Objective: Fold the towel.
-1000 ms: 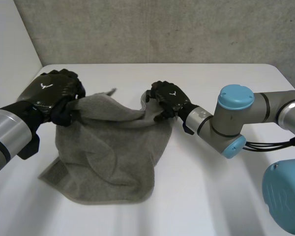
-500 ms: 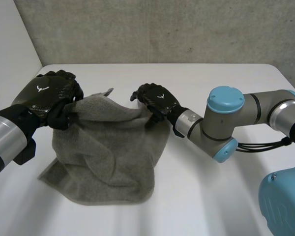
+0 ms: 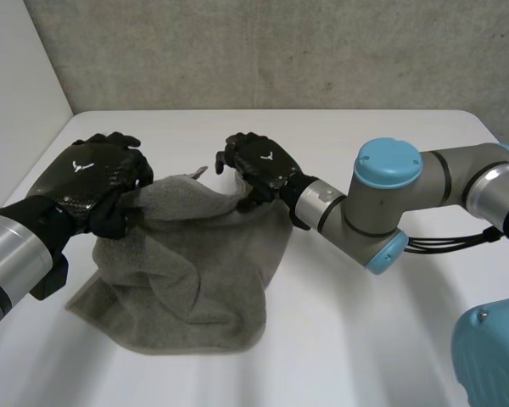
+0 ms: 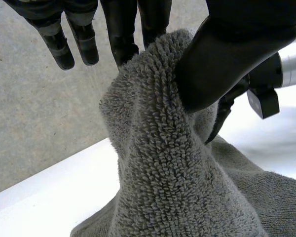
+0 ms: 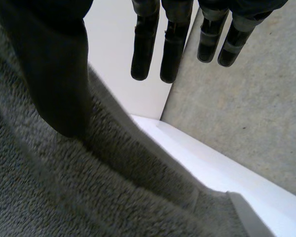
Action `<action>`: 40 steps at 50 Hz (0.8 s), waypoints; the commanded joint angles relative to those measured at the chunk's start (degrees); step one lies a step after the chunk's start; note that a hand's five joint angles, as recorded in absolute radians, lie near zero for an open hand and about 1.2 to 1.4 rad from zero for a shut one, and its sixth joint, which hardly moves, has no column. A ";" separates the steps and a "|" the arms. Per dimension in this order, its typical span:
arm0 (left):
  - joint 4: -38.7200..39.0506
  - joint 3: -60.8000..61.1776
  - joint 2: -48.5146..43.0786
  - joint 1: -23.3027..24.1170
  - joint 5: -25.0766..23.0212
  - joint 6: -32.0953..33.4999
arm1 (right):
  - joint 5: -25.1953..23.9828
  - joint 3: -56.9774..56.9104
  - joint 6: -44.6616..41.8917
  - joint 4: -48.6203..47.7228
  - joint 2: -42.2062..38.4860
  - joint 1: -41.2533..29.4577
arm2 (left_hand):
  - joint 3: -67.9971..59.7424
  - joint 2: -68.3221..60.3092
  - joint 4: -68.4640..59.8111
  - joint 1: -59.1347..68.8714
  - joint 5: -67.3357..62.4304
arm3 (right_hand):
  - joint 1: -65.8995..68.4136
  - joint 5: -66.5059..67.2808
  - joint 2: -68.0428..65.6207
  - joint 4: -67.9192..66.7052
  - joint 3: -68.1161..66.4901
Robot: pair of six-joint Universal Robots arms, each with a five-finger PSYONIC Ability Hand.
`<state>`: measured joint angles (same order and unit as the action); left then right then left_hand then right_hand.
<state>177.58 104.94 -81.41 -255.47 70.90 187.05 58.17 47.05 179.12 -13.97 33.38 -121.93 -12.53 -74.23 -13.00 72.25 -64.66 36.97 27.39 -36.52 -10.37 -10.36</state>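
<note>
Item 1, my left hand (image 3: 89,180): at the towel's far left corner, raised off the table; thumb (image 4: 227,54) pressed into a ridge of the pile, pinching it against my straight fingers (image 4: 121,29); clamped on the cloth.

Item 2, my right hand (image 3: 259,163): at the towel's far right corner, close beside the left hand, also raised; thumb (image 5: 54,74) bearing down on the cloth, the other fingers (image 5: 145,47) straight and reaching past its edge; the corner hangs from this hold, so I count it as gripped.

Item 3, towel (image 3: 195,271): grey terry; far edge lifted and strung between my two hands, sagging slightly in the middle; the body drapes down from there; near part lies rumpled on the table, with one corner spread flat below my left forearm.

Item 4, table (image 3: 365,339): white, bearing the towel's lower part.

Item 5, wall (image 3: 280,51): grey concrete, behind the table's far edge.
</note>
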 commanded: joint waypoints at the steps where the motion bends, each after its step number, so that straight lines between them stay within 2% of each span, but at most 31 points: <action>1: 0.05 0.09 0.46 0.15 0.02 -0.01 | 0.10 -1.70 0.00 -0.01 -3.32 -0.41 | 2.53 -5.77 3.00 7.75 -5.34 | 0.87 0.45 -1.32 0.37 0.36; 7: 0.05 0.09 0.82 -0.29 0.02 -0.01 | 0.54 -3.46 0.00 -0.18 -5.25 -0.50 | 2.53 -5.77 3.00 7.75 -5.34 | 4.40 3.98 -4.85 0.37 0.36; 8: 0.05 0.09 0.82 -0.29 0.02 -0.01 | 0.71 -3.72 0.00 -0.27 -5.51 -0.50 | 2.53 -5.77 3.00 7.75 -5.34 | 10.23 9.81 -10.68 0.37 0.36; 9: 0.05 0.09 0.82 -0.29 0.02 -0.01 | 0.72 -3.72 0.00 -0.27 -5.52 -0.50 | 2.53 -5.77 3.00 7.75 -5.34 | 10.29 9.86 -10.74 0.37 0.36; 11: 0.05 0.09 0.90 -0.38 0.02 -0.10 | 0.80 -4.25 0.00 -0.62 -5.60 -0.33 | 2.53 -5.77 3.00 7.75 -5.34 | 30.03 29.60 -30.47 0.37 0.36; 12: 0.05 0.09 0.90 -0.38 0.02 -0.10 | 0.80 -4.25 0.00 -0.62 -5.60 -0.33 | 2.53 -5.77 3.00 7.75 -5.34 | 30.14 29.71 -30.58 0.37 0.36; 13: 0.05 0.09 0.90 -0.55 0.02 -0.10 | 0.98 -4.43 0.00 -0.97 -5.60 -0.15 | 2.53 -5.77 3.00 7.75 -5.34 | 42.90 42.48 -43.35 0.37 0.36; 20: 0.75 -0.09 0.46 -1.61 -0.07 -0.01 | 2.39 -3.11 0.00 -1.77 -2.00 1.26 | 2.53 -5.77 3.00 7.75 -5.34 | 43.03 42.61 -43.48 0.37 0.36; 22: 0.84 -0.53 0.03 -2.22 -0.07 -0.10 | 3.44 -0.49 -0.18 -1.68 3.25 3.18 | 2.53 -5.77 3.00 7.75 -5.34 | 43.03 42.61 -43.48 0.37 0.36; 25: 2.51 -1.32 -0.59 -2.92 -0.07 -0.28 | 3.70 1.11 -0.62 -1.50 6.35 4.51 | 2.53 -5.77 3.00 7.75 -5.34 | 43.03 42.61 -43.48 0.37 0.36; 27: 6.18 -2.80 -2.34 -1.97 0.37 -1.50 | 3.27 5.75 -1.67 -1.50 15.44 6.70 | 2.53 -5.77 3.00 7.75 -5.34 | 43.03 42.61 -43.48 0.37 0.36; 28: 6.20 -2.81 -2.35 -1.96 0.37 -1.51 | 3.26 5.77 -1.67 -1.50 15.49 6.71 | 2.53 -5.77 3.00 7.75 -5.34 | 43.03 42.61 -43.48 0.37 0.36; 31: 9.18 -5.18 -3.75 -0.21 0.55 -9.39 | 2.83 14.00 -2.37 -0.63 28.54 7.85 | 2.53 -5.77 3.00 7.75 -5.34 | 43.03 42.61 -43.48 0.37 0.36; 32: 9.19 -5.19 -3.75 -0.20 0.55 -9.42 | 2.83 14.03 -2.37 -0.62 28.58 7.85 | 2.53 -5.77 3.00 7.75 -5.34 | 43.03 42.61 -43.48 0.37 0.36; 34: 9.98 -5.80 -3.93 -0.03 0.38 -14.41 | 2.83 20.33 -2.37 0.16 36.20 7.76 | 2.53 -5.77 3.00 7.75 -5.34 | 43.03 42.61 -43.48 0.37 0.36; 35: 9.98 -5.80 -3.93 -0.02 0.37 -14.43 | 2.83 20.36 -2.37 0.17 36.23 7.76 | 2.53 -5.77 3.00 7.75 -5.34 | 43.03 42.61 -43.48 0.37 0.36; 37: 10.51 -5.71 -4.37 0.33 0.29 -15.83 | 2.39 27.35 -3.86 1.91 43.58 8.11 | 2.53 -5.77 3.00 7.75 -5.34 | 43.03 42.61 -43.48 0.37 0.36; 40: 11.74 -4.75 -5.51 0.33 0.37 -16.71 | 2.30 30.55 -5.80 3.33 45.55 8.81 | 2.53 -4.95 3.00 6.93 -4.52 | 43.03 42.61 -43.48 0.37 0.36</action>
<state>187.67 99.45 -85.57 -255.54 71.32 174.00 60.90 67.35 176.23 -13.55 69.31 -113.88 -12.53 -74.23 -13.00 72.40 -64.66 75.40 66.03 -75.03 -10.37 -10.36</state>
